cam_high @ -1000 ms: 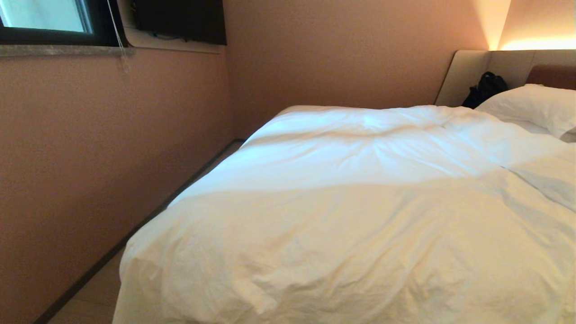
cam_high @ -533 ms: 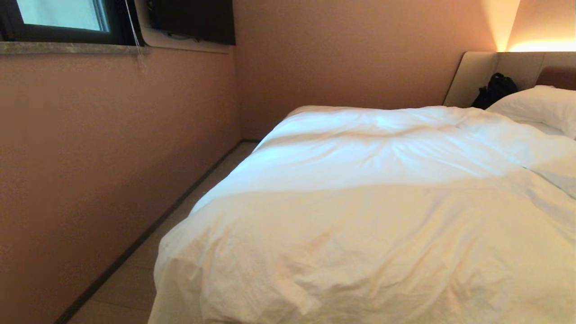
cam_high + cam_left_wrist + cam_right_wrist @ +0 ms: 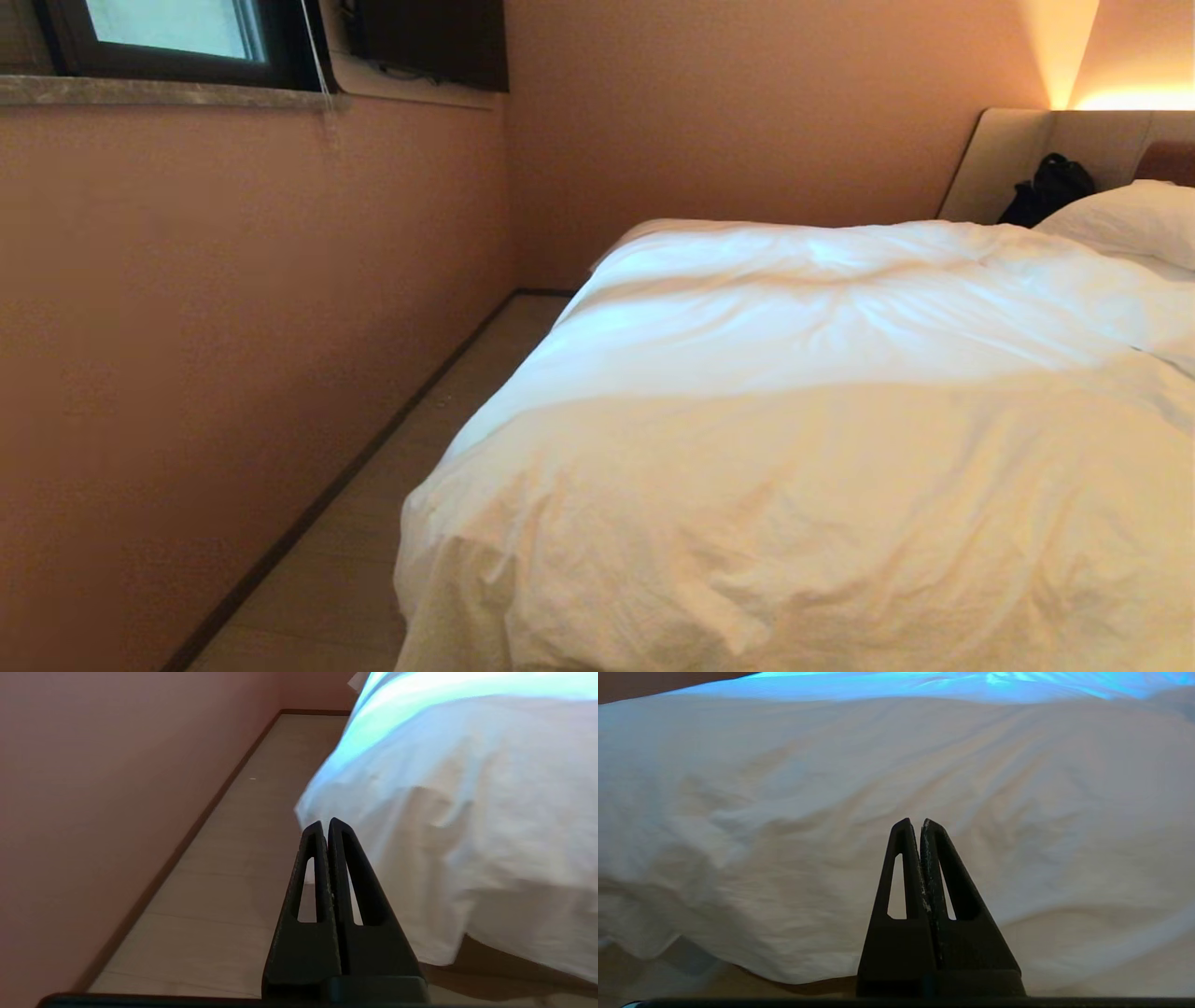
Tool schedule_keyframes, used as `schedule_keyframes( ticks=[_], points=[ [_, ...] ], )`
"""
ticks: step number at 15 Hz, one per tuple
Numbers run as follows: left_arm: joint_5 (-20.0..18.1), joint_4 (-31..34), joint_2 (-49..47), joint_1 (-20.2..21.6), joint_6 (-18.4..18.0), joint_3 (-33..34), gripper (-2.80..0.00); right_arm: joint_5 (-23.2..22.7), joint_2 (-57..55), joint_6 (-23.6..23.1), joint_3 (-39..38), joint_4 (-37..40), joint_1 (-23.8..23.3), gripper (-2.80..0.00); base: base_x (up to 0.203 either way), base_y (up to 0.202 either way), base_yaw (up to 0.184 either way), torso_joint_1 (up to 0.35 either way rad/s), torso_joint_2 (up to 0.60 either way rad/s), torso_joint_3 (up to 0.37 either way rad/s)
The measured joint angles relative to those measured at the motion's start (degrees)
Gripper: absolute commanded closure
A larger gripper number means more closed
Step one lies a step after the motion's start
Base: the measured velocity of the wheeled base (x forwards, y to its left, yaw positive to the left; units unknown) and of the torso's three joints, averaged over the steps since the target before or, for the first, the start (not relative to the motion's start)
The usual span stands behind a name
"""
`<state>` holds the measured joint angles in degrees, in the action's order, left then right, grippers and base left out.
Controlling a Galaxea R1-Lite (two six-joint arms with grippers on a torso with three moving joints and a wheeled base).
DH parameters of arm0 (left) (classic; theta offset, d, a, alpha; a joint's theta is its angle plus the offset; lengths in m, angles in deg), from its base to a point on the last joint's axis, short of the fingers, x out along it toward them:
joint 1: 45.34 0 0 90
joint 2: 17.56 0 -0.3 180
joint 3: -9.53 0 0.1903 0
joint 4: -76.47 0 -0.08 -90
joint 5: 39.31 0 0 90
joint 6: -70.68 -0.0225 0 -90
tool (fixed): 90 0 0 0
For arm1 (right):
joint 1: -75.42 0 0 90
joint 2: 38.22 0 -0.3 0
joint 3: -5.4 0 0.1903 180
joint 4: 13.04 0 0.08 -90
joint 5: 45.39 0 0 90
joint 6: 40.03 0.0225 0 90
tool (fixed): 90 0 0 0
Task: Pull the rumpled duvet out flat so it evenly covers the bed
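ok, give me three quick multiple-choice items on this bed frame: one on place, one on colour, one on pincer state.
1. Where does the black bag sit?
A. on the floor by the wall
B. against the headboard, beside the pillow
C. on the window sill

2. What colour is the duvet?
A. white
B. grey
C. brown

3. How do both pincers stand?
A. open
B. shut on the duvet
C. shut, holding nothing

Answers: 1 B, the black bag leans at the headboard next to the pillow. 2 A, the duvet is white. 3 C, left pincer and right pincer have fingers together, short of the cloth.
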<state>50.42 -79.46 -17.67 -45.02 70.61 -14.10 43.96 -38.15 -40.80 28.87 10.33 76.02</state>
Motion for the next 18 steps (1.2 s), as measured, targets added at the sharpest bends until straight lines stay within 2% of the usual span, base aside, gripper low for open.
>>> schedule_keyframes(
  ticks=[3, 13, 18],
  points=[
    [0.02, 0.00, 0.00, -0.06, -0.08, 0.02, 0.00, -0.05, 0.00, 0.00, 0.00, 0.02, -0.02, 0.00, 0.000, 0.153, -0.002, 0.002, 0.00, 0.001],
    [0.02, 0.01, 0.00, 0.00, -0.10, 0.02, 0.00, -0.02, 0.00, 0.02, 0.00, -0.01, -0.02, 0.00, 0.000, 0.007, 0.000, 0.001, 0.00, 0.001],
    [0.02, 0.00, 0.00, -0.02, -0.10, 0.02, 0.00, -0.02, 0.00, 0.01, 0.00, 0.02, 0.02, 0.00, 0.000, 0.185, 0.000, 0.003, 0.00, 0.004]
  ],
)
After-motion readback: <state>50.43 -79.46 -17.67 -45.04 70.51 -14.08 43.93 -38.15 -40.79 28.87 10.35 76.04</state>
